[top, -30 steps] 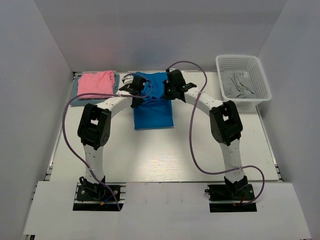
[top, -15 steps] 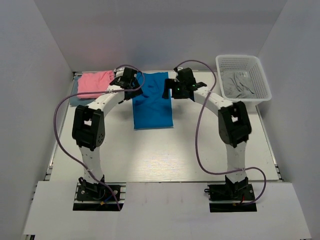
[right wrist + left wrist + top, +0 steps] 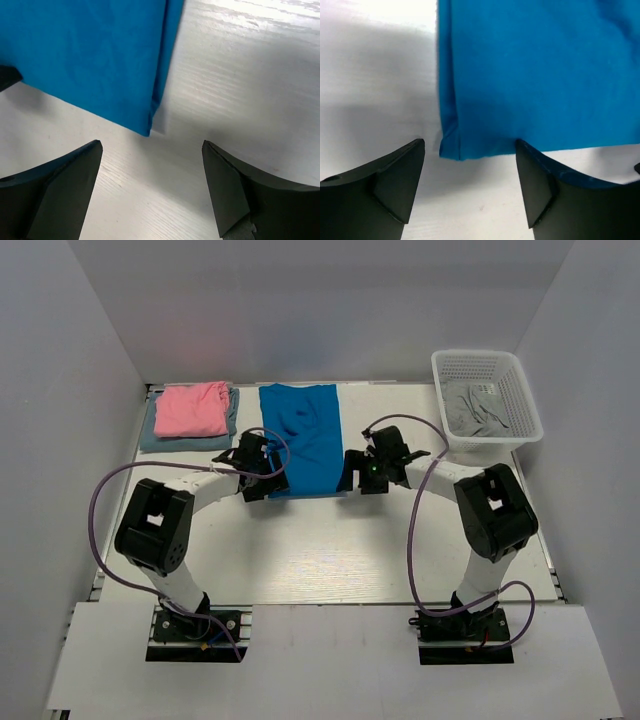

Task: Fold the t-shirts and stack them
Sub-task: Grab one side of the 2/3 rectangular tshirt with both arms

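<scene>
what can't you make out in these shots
- Grey-blue shirt: top view; the pink shirt lies over it, so only its edges show.
- Grey cloth in the basket: top view; crumpled and small, number of pieces unclear.
- Blue shirt: both wrist views cut it off at the frame edges; only its near corners show.

Left end effector (image 3: 470,143) and right end effector (image 3: 152,144) gape wide.

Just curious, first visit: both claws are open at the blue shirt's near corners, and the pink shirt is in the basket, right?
No: the pink shirt lies on the grey-blue shirt, far left, not in the basket. The top view shows it. Otherwise right.
</scene>
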Controlling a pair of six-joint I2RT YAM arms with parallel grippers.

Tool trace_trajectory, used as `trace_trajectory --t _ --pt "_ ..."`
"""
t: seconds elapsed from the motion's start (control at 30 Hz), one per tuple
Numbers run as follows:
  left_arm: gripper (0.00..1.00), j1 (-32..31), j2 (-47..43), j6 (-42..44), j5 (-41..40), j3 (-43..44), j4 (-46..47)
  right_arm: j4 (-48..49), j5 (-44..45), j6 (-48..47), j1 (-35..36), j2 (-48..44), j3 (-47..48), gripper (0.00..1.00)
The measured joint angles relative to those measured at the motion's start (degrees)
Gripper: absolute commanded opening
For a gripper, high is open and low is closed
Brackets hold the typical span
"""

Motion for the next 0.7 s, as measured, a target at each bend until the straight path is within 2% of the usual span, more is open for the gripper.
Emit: trace_trajectory --t 0.07,0.1,0.2,0.27,0.4,0.5,0.53,0.6,0.67,0.7 --pt "0.74 0.00 0.96 0.11 0.57 0.04 1.31 1.20 -0.72 0.44 -0.04 0.52 0.02 0.82" --pt "0.64 0.02 1.66 0.35 0.63 0.15 1.75 1.57 -1.18 0.74 -0.04 0.96 0.09 0.80" --pt "0.50 0.17 2.71 0.07 0.94 0.48 2.91 3.08 -2.62 1.31 -0.04 2.38 0.48 0.66" --pt "0.49 0.28 3.15 -0.09 1.11 0.50 3.50 3.91 -3.26 1.73 -0.04 3.06 0.57 0.51" --pt "0.44 0.55 3.41 -0.20 1.90 0.46 4.13 4.13 -3.67 2.23 -0.04 4.04 0.57 0.34" --pt "0.35 0.55 3.87 -0.50 2.54 0.42 4.98 4.52 -3.98 2.32 -0.04 4.83 0.63 0.25" --pt "0.26 0.55 4.11 -0.57 2.69 0.46 5.22 4.50 -4.33 2.36 -0.04 5.25 0.94 0.24" --pt "0.21 0.55 4.57 -0.87 2.95 0.68 5.42 4.66 -4.50 2.16 -0.04 6.19 1.97 0.24" --pt "0.10 0.55 4.87 -1.01 3.23 1.05 5.31 4.90 -4.61 1.66 -0.04 6.69 2.56 0.24" --pt "0.06 0.57 5.09 -1.05 3.50 1.27 5.33 4.96 -4.70 1.11 -0.04 6.84 2.75 0.17"
